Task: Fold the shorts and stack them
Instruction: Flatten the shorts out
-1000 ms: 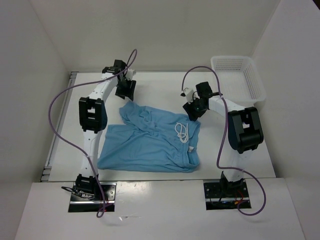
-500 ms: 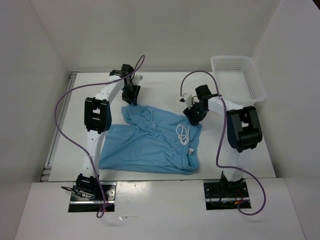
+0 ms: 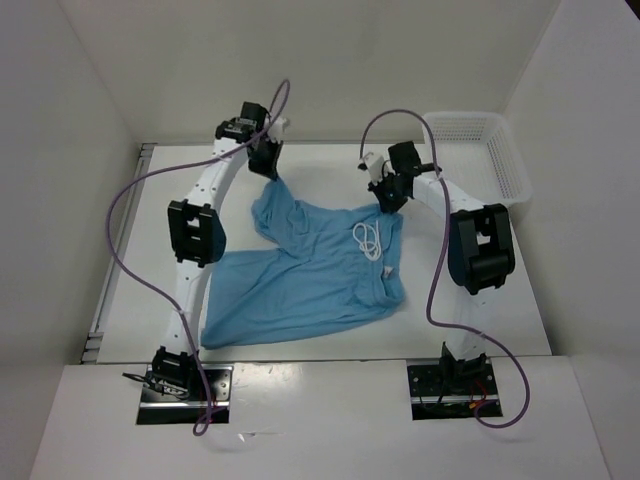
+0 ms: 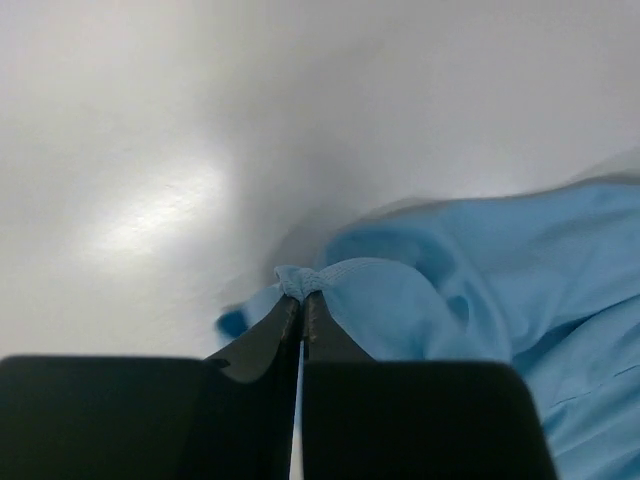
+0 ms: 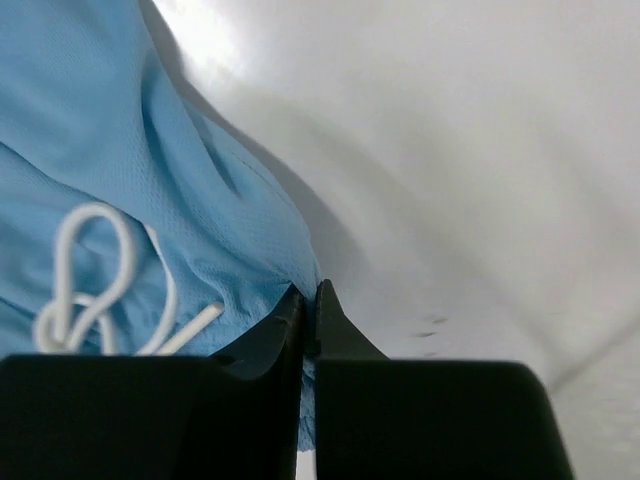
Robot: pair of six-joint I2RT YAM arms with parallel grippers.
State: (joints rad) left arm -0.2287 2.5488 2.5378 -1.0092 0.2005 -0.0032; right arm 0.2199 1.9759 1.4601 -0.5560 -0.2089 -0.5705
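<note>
Two pinches now where jaws stood apart a second ago: left gripper (image 3: 270, 172) clamped on a far leg corner of the shorts (image 3: 310, 275), right gripper (image 3: 388, 202) clamped on the waistband edge beside the white drawstring (image 3: 368, 242). Far edge drawn farther back and raised. Sky-blue, soft, rumpled, mid-table (image 3: 510, 320). Long axis left to right, waistband rightward, legs leftward.

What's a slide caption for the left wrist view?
Left fingers shut on a bunched edge of the blue shorts, white table behind.
</note>
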